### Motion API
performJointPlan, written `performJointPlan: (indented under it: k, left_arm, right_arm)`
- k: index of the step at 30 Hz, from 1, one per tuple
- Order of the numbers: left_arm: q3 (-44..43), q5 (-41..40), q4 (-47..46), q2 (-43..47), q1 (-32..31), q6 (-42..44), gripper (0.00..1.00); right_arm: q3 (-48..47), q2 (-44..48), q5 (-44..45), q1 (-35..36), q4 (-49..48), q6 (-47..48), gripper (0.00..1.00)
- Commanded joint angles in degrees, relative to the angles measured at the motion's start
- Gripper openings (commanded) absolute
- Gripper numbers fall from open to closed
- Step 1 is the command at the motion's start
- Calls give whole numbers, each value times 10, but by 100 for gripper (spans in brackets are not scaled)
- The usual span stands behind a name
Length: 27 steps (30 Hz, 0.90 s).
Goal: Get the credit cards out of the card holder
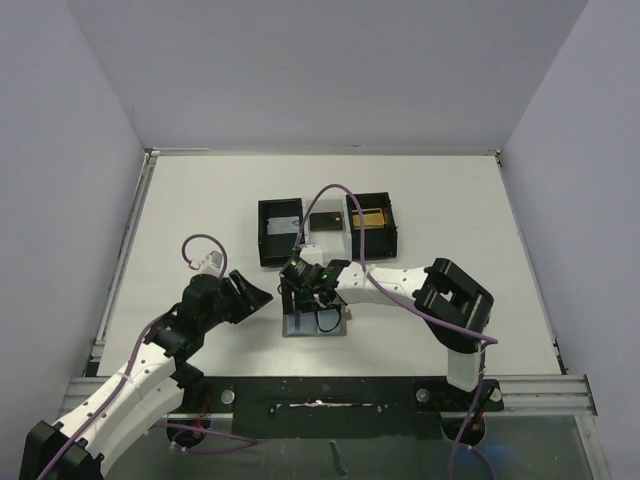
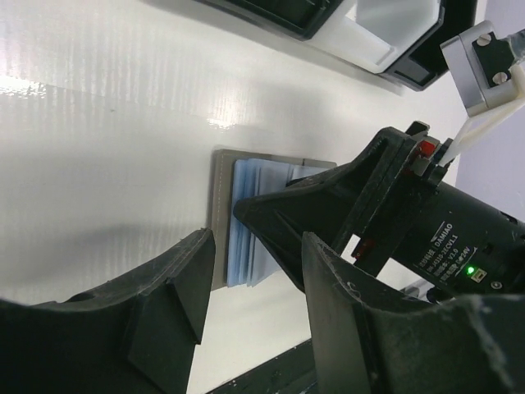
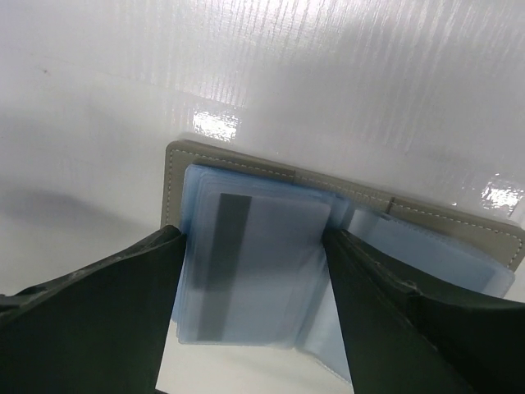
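Holder [image 1: 315, 326]: lies open and flat on the table [image 1: 200, 200], low in the centre of the top view, just above the arm bases.
Holder inside: grey stitched rim, with pale blue pocket panels on both halves.
Card [image 3: 262, 263]: whitish-blue with a dark stripe [image 3: 223, 267] down its left part. It lies on the left-hand panel in the right wrist view, and I cannot tell whether it is tucked into a pocket.
Right gripper [image 1: 312, 290]: directly over the holder, pointing down at it.
Right gripper state: the jaws stand wide apart, one at each long edge of the card. Whether they pinch it or only flank it I cannot tell.
Left gripper [image 1: 255, 295]: just left of the holder in the top view, apart from it and aimed towards it.
Left gripper state: the jaws are parted and nothing is between them. Its own camera shows the holder and the right gripper beyond the gap.
Tray [image 1: 263, 240]: two black boxes with a white one between them, above the holder in the top view and clear of both grippers.
Tray contents: a pale flat piece [image 1: 283, 222] on the left and something yellow [image 1: 368, 217] on the right, both too small to name.
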<state>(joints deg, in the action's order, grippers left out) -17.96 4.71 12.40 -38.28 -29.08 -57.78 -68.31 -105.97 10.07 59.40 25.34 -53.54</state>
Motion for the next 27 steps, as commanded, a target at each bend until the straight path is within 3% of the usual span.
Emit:
performJointPlan:
  k: [1,15,27]
  left_arm:
    - [-28,-23,13,9,3,-4,46]
    - [-23,20,-41,-28,3,6,46]
    - [-16,63,-83,-70,2,10,46]
  right_arm:
    - [-22,-25,50,8,61,-1,72]
    - [84,44,-61,-25,-87,-2,63]
    - [84,34,-57,-34,-69,-4,70]
